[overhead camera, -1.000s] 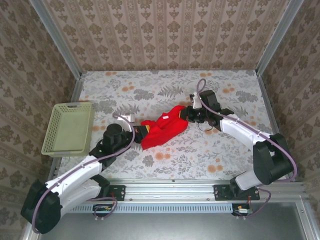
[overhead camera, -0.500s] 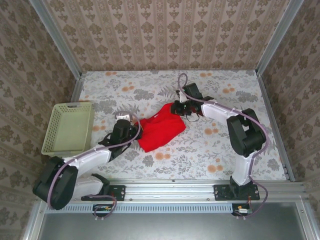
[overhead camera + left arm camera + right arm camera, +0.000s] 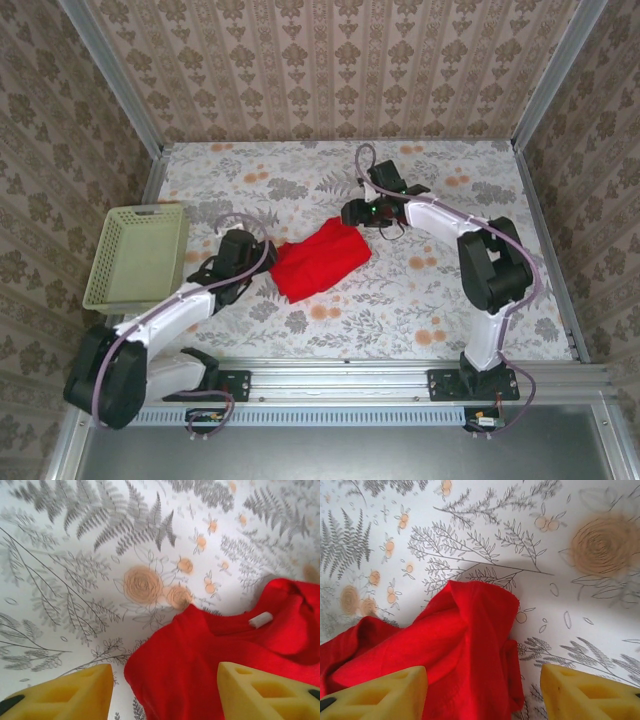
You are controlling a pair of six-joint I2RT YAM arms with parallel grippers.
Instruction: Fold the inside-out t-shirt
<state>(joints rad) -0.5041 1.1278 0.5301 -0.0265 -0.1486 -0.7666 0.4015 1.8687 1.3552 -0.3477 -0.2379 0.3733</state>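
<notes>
One inside-out t-shirt lay bunched on the floral table, its long axis running from one gripper to the other. The left gripper, jaws spread wide and holding nothing, had the collar end just ahead of it. The right gripper, likewise spread, faced the opposite end, equally near. A small white tag by the collar showed no legible writing.
</notes>
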